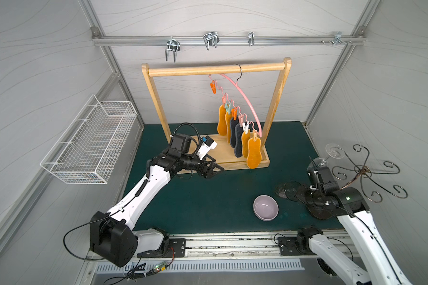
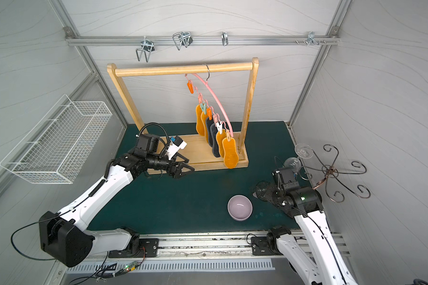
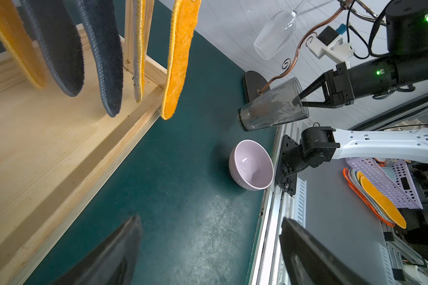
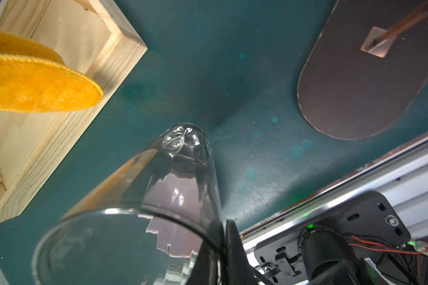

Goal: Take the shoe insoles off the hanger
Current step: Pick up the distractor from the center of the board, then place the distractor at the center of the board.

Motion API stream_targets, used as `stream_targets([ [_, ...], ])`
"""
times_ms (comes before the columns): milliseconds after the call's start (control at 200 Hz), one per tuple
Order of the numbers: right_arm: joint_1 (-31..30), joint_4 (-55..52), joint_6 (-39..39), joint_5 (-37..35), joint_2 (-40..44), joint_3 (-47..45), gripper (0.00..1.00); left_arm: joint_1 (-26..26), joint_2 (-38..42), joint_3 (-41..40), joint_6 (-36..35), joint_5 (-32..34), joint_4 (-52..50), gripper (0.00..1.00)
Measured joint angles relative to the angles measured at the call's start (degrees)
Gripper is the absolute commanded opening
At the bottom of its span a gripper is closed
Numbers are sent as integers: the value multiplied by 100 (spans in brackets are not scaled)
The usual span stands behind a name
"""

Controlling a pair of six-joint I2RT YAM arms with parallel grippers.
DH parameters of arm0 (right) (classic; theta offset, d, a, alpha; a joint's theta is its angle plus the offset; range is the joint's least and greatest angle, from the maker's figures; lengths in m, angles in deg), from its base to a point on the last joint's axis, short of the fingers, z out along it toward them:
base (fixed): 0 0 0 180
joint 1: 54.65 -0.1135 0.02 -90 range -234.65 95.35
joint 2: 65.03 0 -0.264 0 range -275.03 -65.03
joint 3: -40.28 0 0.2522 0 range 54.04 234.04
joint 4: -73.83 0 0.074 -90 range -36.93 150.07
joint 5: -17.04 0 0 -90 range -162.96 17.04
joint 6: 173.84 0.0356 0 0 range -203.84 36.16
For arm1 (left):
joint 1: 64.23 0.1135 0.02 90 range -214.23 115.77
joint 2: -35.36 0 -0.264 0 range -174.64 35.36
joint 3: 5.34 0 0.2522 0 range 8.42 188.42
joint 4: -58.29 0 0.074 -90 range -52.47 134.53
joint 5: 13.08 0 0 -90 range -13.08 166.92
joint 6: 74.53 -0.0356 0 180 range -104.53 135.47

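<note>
Over your green surface [image 1: 208, 197], six fuzzy insoles [image 1: 253, 153] hang on the pink hanger [image 1: 247, 100] beyond your wide left hand [image 1: 219, 165]: four mustard, two grey; right hand [image 3: 297, 100] grips a tumbler [image 3: 269, 108]

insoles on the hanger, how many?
6, clipped along the hanger, back to front: orange, orange, dark grey, dark grey, orange, orange. They overlap, so one more could be hidden.
</note>
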Motion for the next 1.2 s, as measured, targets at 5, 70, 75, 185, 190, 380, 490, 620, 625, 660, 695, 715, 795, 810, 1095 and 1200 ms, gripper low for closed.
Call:
stream_targets([
  [5,0,11,-7,2,-9,0,4,2,0,0,0,0,-2,93],
  [70,-2,181,-83,74,-164,20,3,33,0,0,-20,2,-9,93],
  [75,-2,192,-98,83,-177,22,3,37,0,0,-20,2,-9,93],
  [185,-162,409,-264,160,-476,96,5,153,0,0,-22,0,-11,93],
  [190,-177,411,-271,160,-490,103,5,168,0,0,-24,-2,-11,93],
  [380,-1633,483,-494,-286,-1211,737,5,640,0,0,13,-11,-9,93],
  [490,-2400,501,-507,-566,-1650,1012,5,881,11,0,48,-11,-9,93],
  [620,-3040,549,-507,-737,-2070,1154,5,1062,22,0,92,-9,-4,93],
  [625,-3071,551,-507,-741,-2090,1158,5,1071,22,0,94,-9,-4,93],
  [660,-3228,564,-507,-767,-2194,1191,5,1102,22,0,109,-9,-2,93],
  [695,-3390,573,-507,-778,-2304,1228,5,1126,22,0,125,-7,-2,93],
  [715,-3484,579,-505,-787,-2365,1246,5,1141,22,0,138,-4,-2,93],
  [795,-3866,588,-501,-817,-2618,1300,5,1174,22,0,170,-2,0,93],
  [810,-3945,592,-498,-817,-2667,1309,5,1174,22,0,179,-2,0,93],
  [1095,-4535,835,-393,-680,-3346,1272,11,1257,22,-11,369,11,59,91],
  [1200,-4579,918,-356,-610,-3484,1246,14,1344,26,-46,479,-2,131,91],
])
